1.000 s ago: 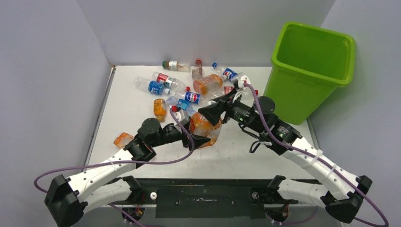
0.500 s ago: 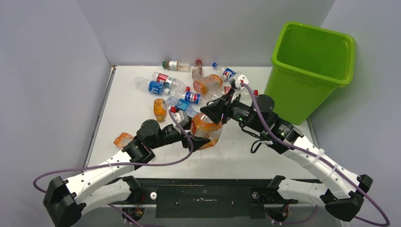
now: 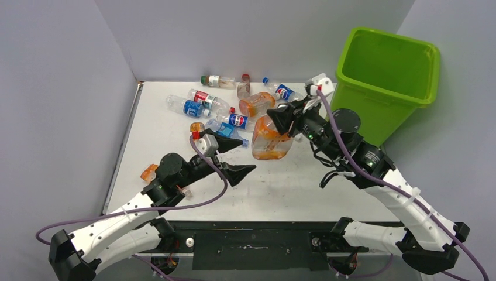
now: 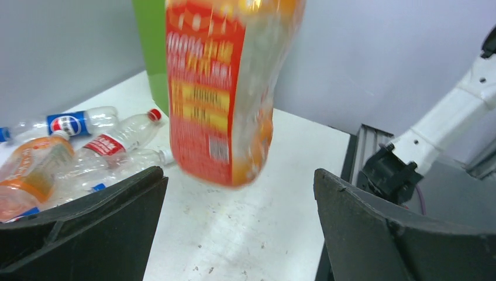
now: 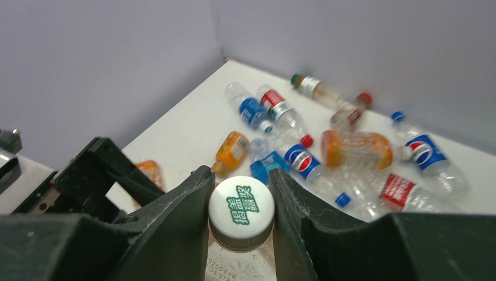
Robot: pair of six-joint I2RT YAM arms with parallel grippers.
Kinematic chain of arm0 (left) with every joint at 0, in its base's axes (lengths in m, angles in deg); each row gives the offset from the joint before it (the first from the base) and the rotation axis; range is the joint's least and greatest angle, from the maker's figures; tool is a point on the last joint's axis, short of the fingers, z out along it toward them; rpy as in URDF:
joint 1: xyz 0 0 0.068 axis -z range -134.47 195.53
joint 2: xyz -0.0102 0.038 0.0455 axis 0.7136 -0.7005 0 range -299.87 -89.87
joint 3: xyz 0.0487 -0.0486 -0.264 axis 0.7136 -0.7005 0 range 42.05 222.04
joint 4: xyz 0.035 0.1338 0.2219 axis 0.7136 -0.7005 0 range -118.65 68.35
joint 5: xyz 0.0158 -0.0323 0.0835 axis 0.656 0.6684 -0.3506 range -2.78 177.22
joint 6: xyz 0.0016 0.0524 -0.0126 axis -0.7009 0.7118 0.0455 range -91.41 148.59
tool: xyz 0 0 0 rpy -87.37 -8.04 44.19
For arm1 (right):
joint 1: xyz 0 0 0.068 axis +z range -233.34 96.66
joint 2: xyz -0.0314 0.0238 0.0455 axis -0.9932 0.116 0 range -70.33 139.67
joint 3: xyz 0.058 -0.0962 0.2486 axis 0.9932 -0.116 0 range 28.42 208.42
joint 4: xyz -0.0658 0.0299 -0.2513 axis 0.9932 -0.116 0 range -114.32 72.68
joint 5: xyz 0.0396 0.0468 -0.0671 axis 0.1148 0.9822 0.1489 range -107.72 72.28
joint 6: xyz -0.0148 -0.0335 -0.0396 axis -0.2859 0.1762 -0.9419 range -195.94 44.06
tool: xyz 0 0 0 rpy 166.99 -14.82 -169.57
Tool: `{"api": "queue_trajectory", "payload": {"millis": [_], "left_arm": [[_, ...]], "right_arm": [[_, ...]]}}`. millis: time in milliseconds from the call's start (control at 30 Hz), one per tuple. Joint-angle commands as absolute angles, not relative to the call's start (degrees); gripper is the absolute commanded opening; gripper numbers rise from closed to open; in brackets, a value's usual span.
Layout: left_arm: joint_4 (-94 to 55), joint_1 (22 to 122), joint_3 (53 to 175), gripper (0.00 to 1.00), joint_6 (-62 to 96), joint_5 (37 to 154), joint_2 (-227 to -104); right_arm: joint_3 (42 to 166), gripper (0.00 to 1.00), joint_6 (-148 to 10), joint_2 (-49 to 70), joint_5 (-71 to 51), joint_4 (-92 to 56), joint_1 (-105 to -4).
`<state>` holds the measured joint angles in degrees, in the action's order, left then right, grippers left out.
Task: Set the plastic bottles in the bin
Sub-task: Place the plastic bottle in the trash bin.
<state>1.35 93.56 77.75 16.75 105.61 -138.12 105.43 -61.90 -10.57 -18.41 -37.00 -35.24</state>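
We see the big green bin [image 3: 361, 114] at the table's [image 3: 292, 181] far right corner. Our right pincer [image 3: 281, 119] is squeezed tight on the neck of a fat orange bottle [image 3: 270, 140], up over the middle of the table. Its red label [image 4: 202, 88] says 100%. Our left pincer [image 3: 238, 156] is wide open, holding nothing. Pepsi bottles [image 3: 237, 120] lie near the far edge. The held bottle's white cap [image 5: 241, 206] has green Chinese writing.

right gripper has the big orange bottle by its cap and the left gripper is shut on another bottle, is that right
No: the left gripper is open and holds nothing, as the left wrist view shows, its jaws wide apart. The right gripper does have the big orange bottle by its cap.
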Motion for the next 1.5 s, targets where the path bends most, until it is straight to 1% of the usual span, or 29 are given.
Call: {"api": "queue_trajectory", "payload": {"millis": [0,100,233,333,400,533,600,667,700,800,867,933,1000,1133,1367,1467], "left_arm": [[4.8,93.6,76.8,0.96,15.5,96.0,-134.9],[4.0,93.6,76.3,0.96,15.9,89.5,-132.9],[3.1,93.5,75.6,0.96,16.2,82.5,-131.7],[2.6,93.5,75.4,0.96,15.4,79.1,-132.2],[1.6,93.4,76.0,0.96,15.3,78.8,-132.9],[0.3,93.5,76.6,0.96,14.5,79.6,-133.7],[0.3,93.6,76.5,0.96,14.2,79.9,-133.8],[0.2,93.7,76.6,0.96,13.8,79.8,-133.8],[0.1,93.7,76.6,0.96,13.6,79.7,-133.7],[-0.6,93.8,77.0,0.96,12.8,79.9,-133.0],[-0.2,94.5,76.5,0.96,13.0,79.2,-132.5],[0.1,95.5,75.9,0.96,13.6,77.7,-132.5],[-1.2,96.6,76.6,0.96,15.0,76.9,-132.8],[-3.0,98.1,77.4,0.96,17.4,75.6,-133.0],[-7.7,98.9,79.9,0.96,15.5,74.4,-135.6],[-7.6,98.9,79.6,0.96,15.2,73.7,-135.5]], "right_arm": [[113.6,0.05,-68.7,-13.2,-32.6,-32.9,-35.2],[115.5,0.05,-71.9,-13.5,-40.3,-29.3,-35.2],[116.6,0.05,-78.4,-13.0,-53.9,-24.0,-35.2],[114.2,0.05,-85.5,-13.2,-64.4,-12.9,-35.3],[112.4,0.05,-92.3,-12.7,-68.5,-4.4,-35.3],[113.9,0.05,-100.4,-9.0,-70.9,5.8,-35.9],[113.6,0.05,-104.6,-7.6,-71.0,14.4,-37.1],[114.5,0.05,-106.3,-5.9,-69.4,20.9,-40.0],[116.1,0.05,-105.5,-4.6,-68.4,21.8,-42.4],[120.6,0.05,-101.8,0.2,-65.2,21.5,-51.6],[123.5,0.05,-99.1,4.0,-65.3,21.2,-57.9],[127.2,0.05,-91.9,7.4,-64.8,16.0,-65.6],[128.6,0.05,-88.3,9.8,-64.7,15.6,-70.9],[130.5,0.05,-89.1,14.8,-66.2,19.9,-75.9],[134.7,0.05,-84.4,23.0,-66.5,18.4,-81.2],[135.7,0.05,-80.2,25.6,-67.1,15.3,-83.1]]}}
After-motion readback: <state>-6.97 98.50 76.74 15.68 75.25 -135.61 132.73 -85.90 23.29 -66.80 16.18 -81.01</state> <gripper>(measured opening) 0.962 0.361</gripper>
